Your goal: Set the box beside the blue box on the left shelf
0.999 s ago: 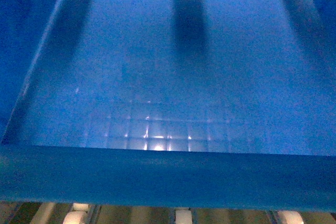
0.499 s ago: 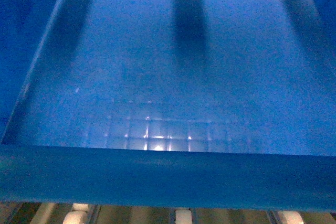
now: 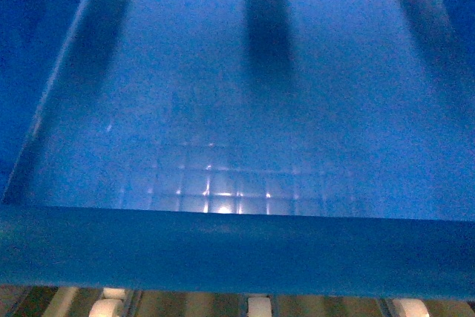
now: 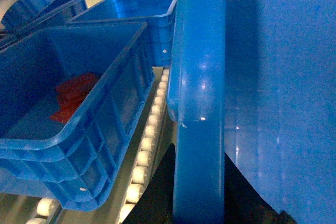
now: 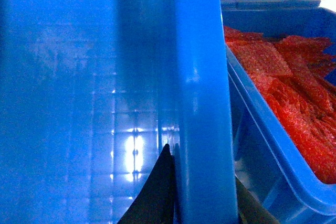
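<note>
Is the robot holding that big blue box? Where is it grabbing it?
Yes. Both grippers hold the box by its rim: the left gripper pinches the left rim, the right gripper the right rim, dark fingers on either side.

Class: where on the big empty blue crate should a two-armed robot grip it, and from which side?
Grip the box by its thick rolled rim on both short sides, one arm each, from above: jaws straddle the rim; the floor is too wide.
</note>
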